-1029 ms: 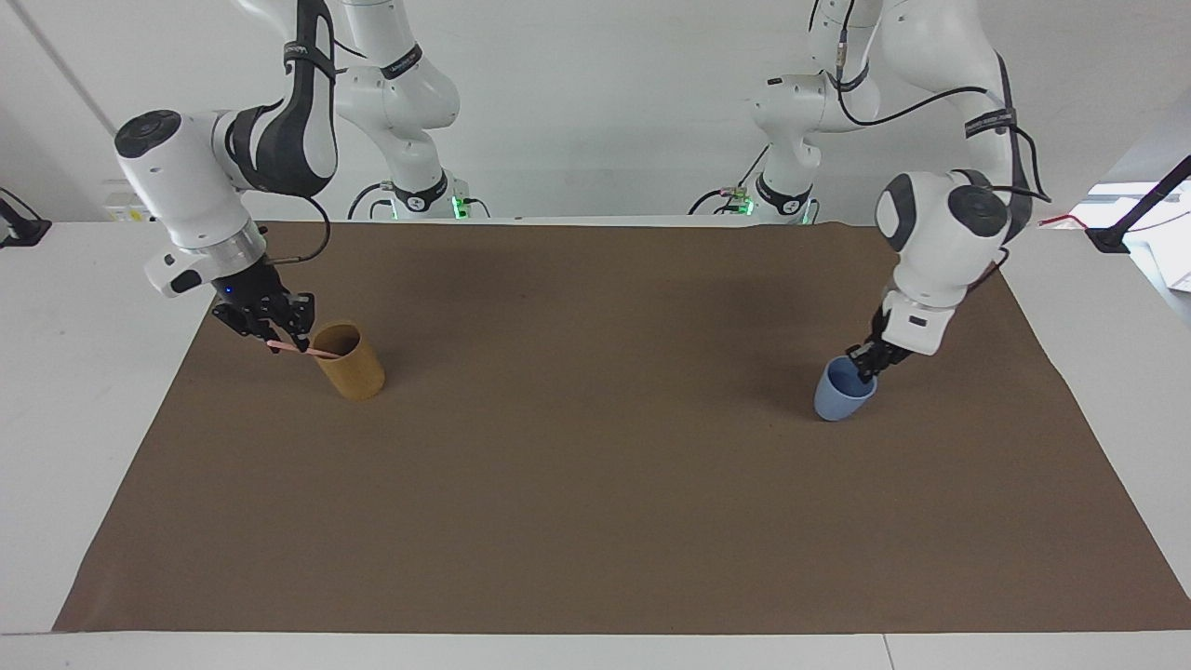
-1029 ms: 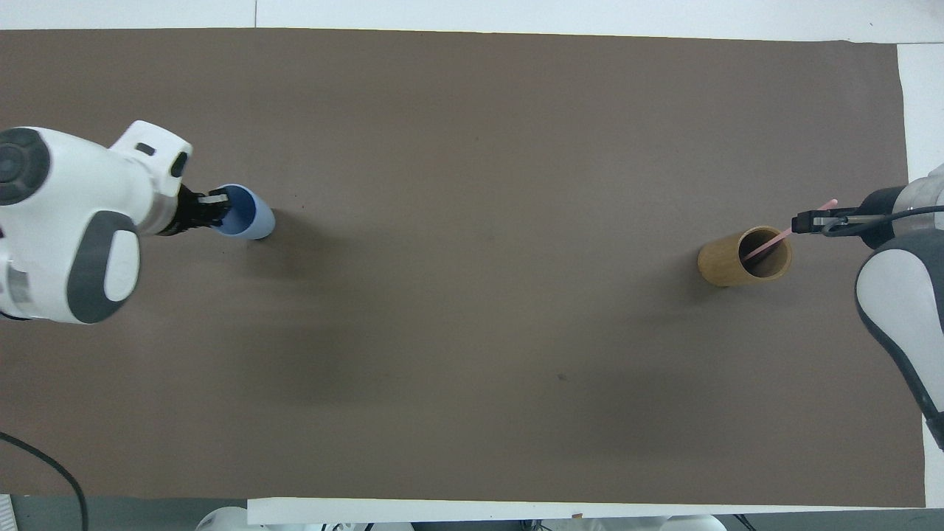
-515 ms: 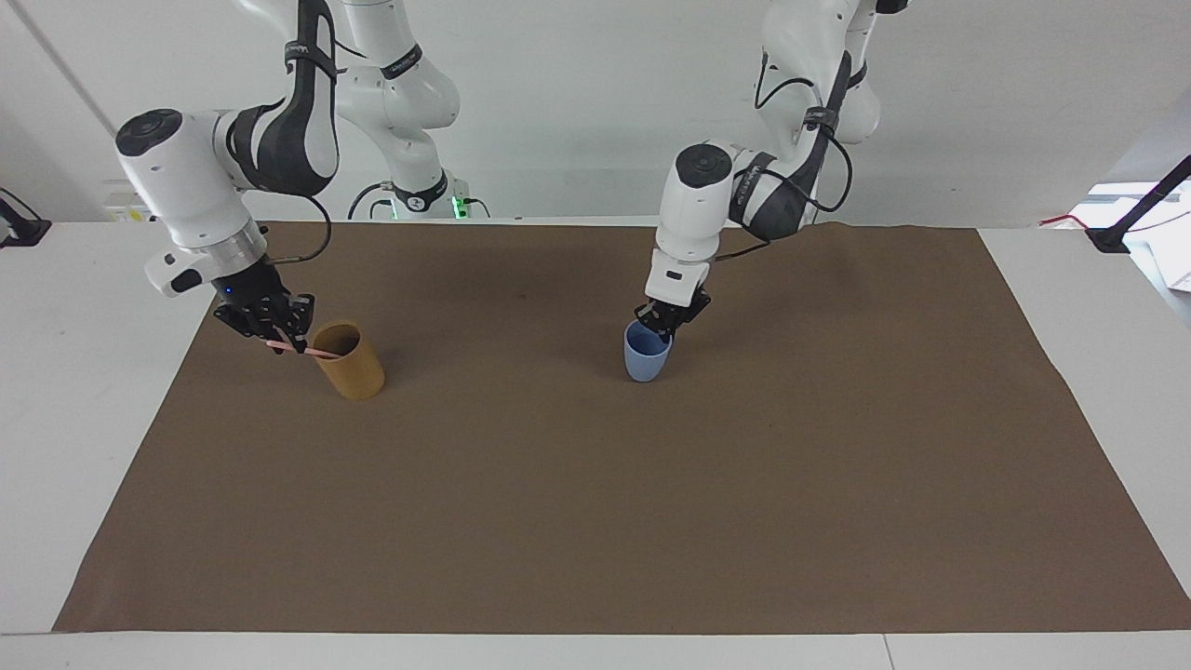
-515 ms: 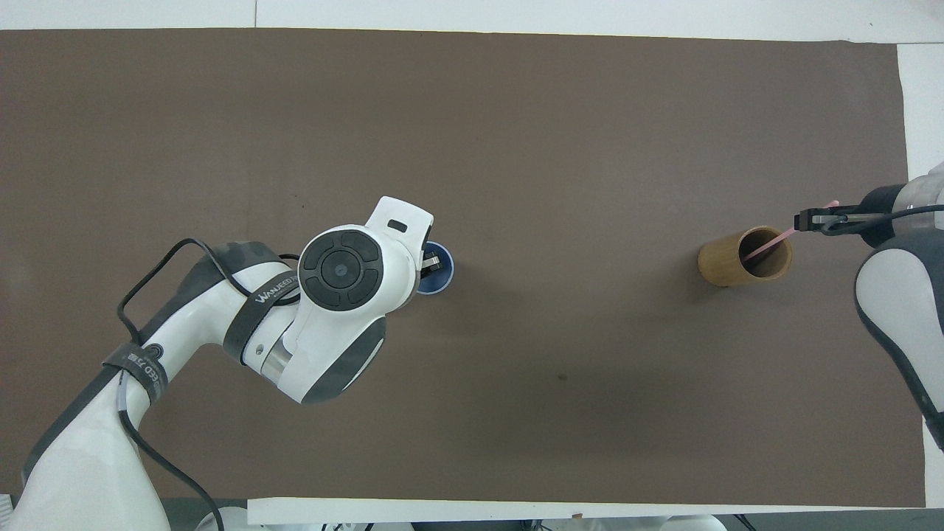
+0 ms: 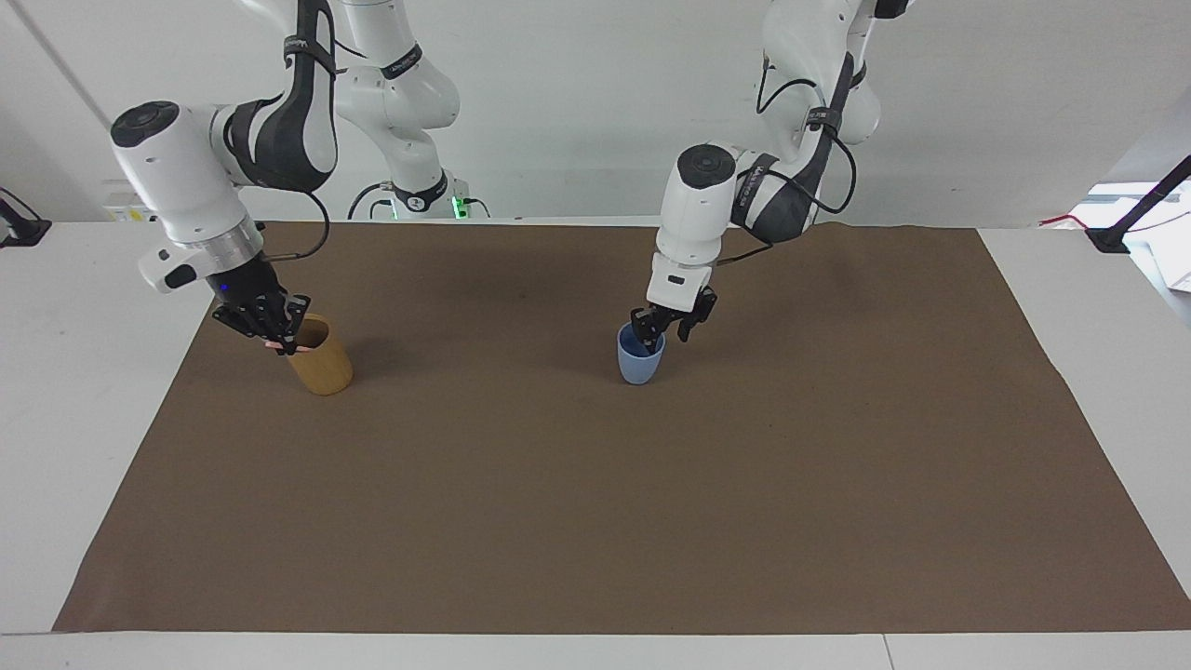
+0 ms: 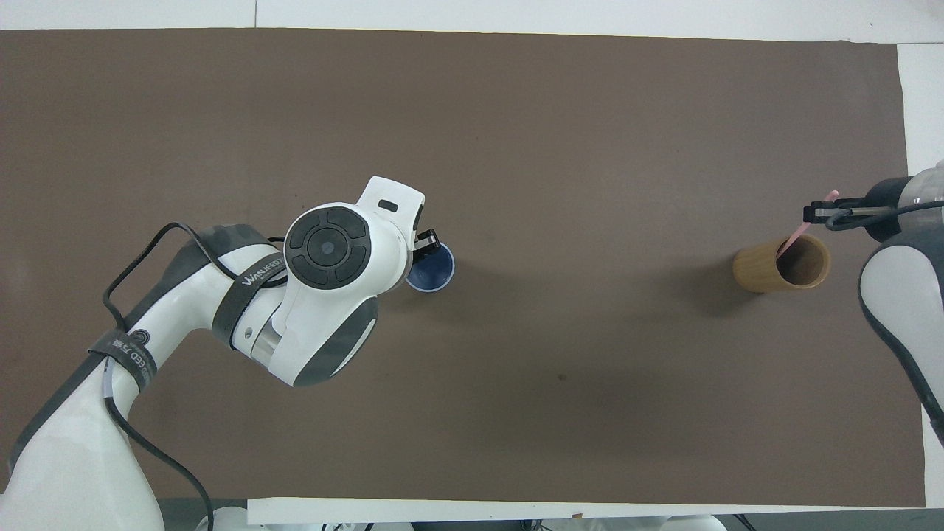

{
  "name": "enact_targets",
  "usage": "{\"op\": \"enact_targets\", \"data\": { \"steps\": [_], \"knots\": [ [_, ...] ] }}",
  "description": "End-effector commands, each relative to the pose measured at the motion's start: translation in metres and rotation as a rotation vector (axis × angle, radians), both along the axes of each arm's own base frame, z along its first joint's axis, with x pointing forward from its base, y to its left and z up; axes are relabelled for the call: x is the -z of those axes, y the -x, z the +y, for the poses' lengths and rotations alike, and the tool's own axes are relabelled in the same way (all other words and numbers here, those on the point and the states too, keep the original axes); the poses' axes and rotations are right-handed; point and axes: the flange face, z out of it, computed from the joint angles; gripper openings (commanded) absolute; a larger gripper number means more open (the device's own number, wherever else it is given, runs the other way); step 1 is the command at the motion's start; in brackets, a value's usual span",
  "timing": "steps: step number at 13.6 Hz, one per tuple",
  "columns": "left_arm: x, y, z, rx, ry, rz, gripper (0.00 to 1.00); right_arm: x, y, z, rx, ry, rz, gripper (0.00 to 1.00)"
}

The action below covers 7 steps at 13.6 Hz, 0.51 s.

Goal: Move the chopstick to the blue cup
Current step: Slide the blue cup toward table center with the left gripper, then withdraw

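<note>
Stood at the pull-out step, judging by the layout: pinched a pale-pink chopstick (image 6: 793, 237) near its upper end in the right hand (image 6: 817, 212), out at 3 o'clock on the counter (image 5: 595, 512) in the overhead view. Still had the stick's lower end dipped inside the tan cylindrical cup (image 6: 767, 269), slanting from the hand down toward 7 o'clock. Seemed to have that cup leaning a little in the facing view, though hard to be sure.

Kept the left hand (image 5: 665, 326) at the rim of the blue cup (image 5: 640, 361), fingers apparently spread, one over the mouth and one outside the wall. Left that cup upright near the counter's middle, just toward 9 o'clock overhead, well apart from the tan one.

Next, probably: lift straight enough to clear the tan rim without dragging the cup over, then carry across toward 9 o'clock and lower tip-first into the small blue mouth.

Looked thin, straight, light and rigid; looked likely to pivot in a pinch.
</note>
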Motion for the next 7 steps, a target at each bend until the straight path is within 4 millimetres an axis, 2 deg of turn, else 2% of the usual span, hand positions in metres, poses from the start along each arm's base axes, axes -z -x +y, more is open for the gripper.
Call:
{"op": "enact_targets", "data": {
  "steps": [1, 2, 4, 6, 7],
  "knots": [
    [-0.055, -0.004, 0.032, -0.035, -0.007, -0.005, 1.00, -0.040, -0.005, 0.003, -0.033, -0.006, 0.001, 0.00],
    [-0.073, -0.013, 0.059, -0.074, -0.005, -0.010, 1.00, -0.055, -0.005, 0.004, -0.042, -0.008, 0.005, 0.00],
    [-0.114, -0.033, 0.137, -0.015, -0.030, -0.004, 1.00, -0.093, -0.003, 0.006, -0.083, -0.006, 0.010, 0.00],
    [-0.146, -0.051, 0.217, 0.081, -0.063, 0.048, 1.00, -0.145, 0.000, 0.010, -0.120, -0.006, 0.012, 0.00],
    [-0.166, -0.059, 0.260, 0.128, -0.071, 0.080, 1.00, -0.170, -0.001, 0.022, -0.139, -0.011, 0.008, 0.00]
  ]
}}
